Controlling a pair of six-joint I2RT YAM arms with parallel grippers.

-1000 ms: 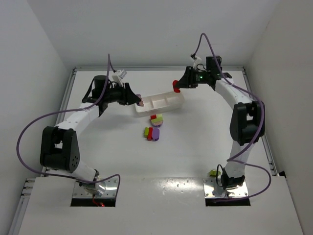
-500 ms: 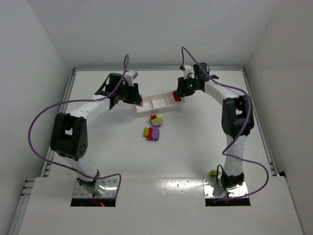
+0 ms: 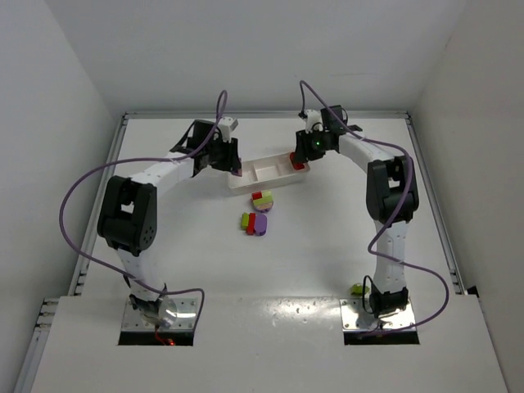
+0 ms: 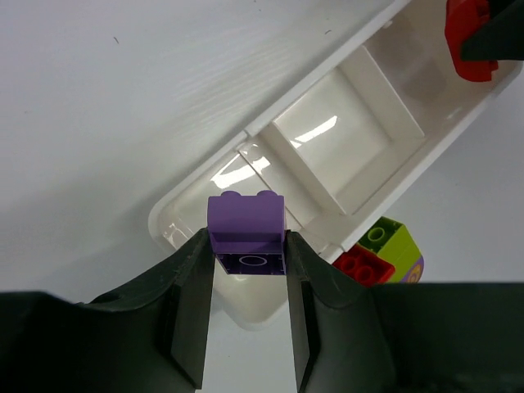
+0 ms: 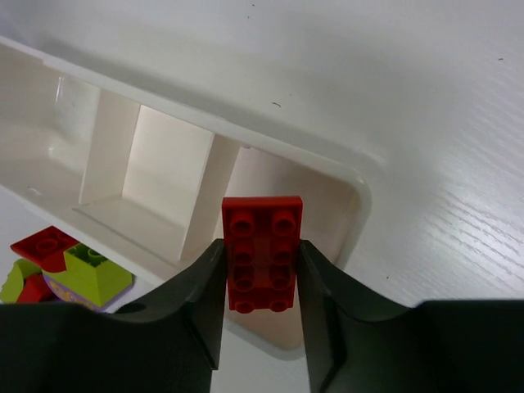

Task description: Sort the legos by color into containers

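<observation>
Top external view, from your near edge outward: both arms are bolted to metal plates (image 3: 184, 315) set in a glossy white ledge. A small yellow-green item (image 3: 358, 288) sits just beside the right arm's base, too small to identify. Past the ledge, the white table (image 3: 188, 246) is matte, and the wrist views show a faint wood grain in it. Metal rails (image 3: 98, 213) run along its left and right sides, and plain white walls (image 3: 246, 57) close it in on three sides.

Near the table's middle lie the loose legos (image 3: 259, 223), a cluster of yellow-green, red and purple bricks. Just behind it is a smaller clump of red and yellow-green, close to the tray's near wall. The white three-compartment tray (image 3: 260, 173) sits angled behind them, with its right end farther back than its left.

Your left gripper (image 4: 246, 250) hangs over the tray's left end compartment. Its jaws are drawn close together and clamp a purple brick (image 4: 246, 219) by its two sides. Your right gripper (image 5: 260, 274) is over the right end compartment, with its jaws closed on the long edges of a red two-by-four plate (image 5: 262, 225). The plate's studs face the wrist camera. Neither piece touches the tray floor.

Behind the tray a strip of bare table runs to the back wall.
</observation>
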